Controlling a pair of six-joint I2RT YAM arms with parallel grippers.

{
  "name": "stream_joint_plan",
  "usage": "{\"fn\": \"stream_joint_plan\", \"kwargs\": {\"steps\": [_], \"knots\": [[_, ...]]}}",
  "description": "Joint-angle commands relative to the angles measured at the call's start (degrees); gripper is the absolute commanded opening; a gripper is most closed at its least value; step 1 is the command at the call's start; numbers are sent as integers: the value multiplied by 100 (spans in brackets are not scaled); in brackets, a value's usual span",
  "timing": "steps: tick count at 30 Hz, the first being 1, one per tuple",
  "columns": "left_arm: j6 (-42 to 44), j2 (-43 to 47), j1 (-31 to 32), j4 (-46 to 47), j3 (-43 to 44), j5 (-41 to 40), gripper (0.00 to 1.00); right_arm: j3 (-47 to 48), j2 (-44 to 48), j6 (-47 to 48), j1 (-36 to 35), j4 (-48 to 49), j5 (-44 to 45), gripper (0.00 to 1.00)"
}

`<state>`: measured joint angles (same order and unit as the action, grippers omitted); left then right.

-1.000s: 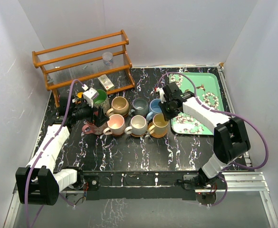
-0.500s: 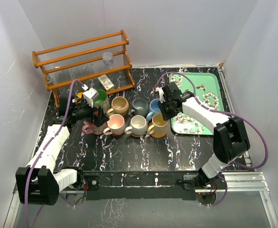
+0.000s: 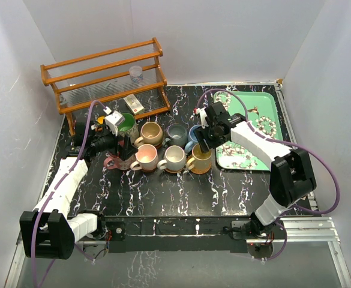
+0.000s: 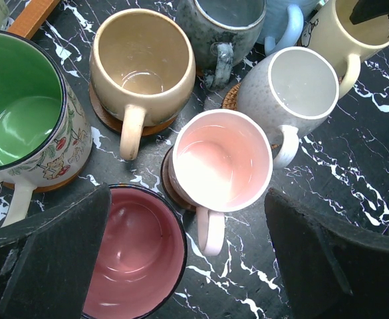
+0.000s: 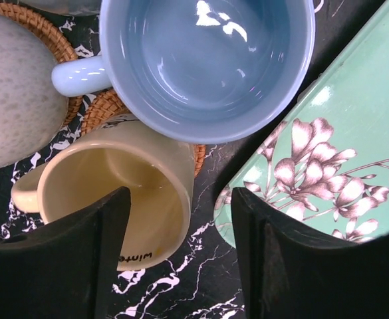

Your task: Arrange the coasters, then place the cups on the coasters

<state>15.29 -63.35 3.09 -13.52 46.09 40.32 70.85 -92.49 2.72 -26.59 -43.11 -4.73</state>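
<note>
Eight cups stand in two rows, most with a coaster edge showing beneath. The back row holds green [image 3: 126, 123], tan [image 3: 151, 134], grey-blue [image 3: 176, 134] and blue [image 5: 207, 60]. In front stand maroon [image 4: 131, 256], pink [image 4: 221, 163], cream [image 4: 294, 86] and yellow [image 5: 114, 193]. A brown coaster [image 4: 101, 116] lies under the tan cup and a wicker coaster [image 5: 104, 109] shows between blue and yellow. My right gripper [image 5: 181, 266] is open, one finger inside the yellow cup and the other outside its wall. My left gripper [image 4: 187, 266] is open above the maroon and pink cups.
A wooden rack [image 3: 103, 78] stands at the back left with a small clear plastic cup [image 3: 136, 73] on it and a small box [image 3: 134, 105] below. A green floral tray [image 3: 253, 102] lies just right of the yellow and blue cups.
My right gripper's jaws have spread apart at the yellow cup's rim. The left arm and the cups have not moved.
</note>
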Motion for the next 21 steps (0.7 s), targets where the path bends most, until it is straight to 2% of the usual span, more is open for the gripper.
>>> {"fn": "stream_joint_plan", "kwargs": {"steps": [1, 8, 12, 18, 21], "knots": [[126, 115, -46, -10, 186, 178, 99, 375, 493, 152, -26, 75, -79, 65], [118, 90, -41, -9, 293, 150, 99, 449, 971, 297, 16, 41, 77, 89], [149, 120, -46, -10, 360, 19, 99, 573, 1203, 415, 75, -22, 38, 98], [121, 174, -48, -50, 591, -397, 99, 721, 1282, 670, 125, -57, 384, 98], [8, 221, -45, -61, 783, -986, 99, 714, 1275, 809, 139, -70, 714, 98]]}}
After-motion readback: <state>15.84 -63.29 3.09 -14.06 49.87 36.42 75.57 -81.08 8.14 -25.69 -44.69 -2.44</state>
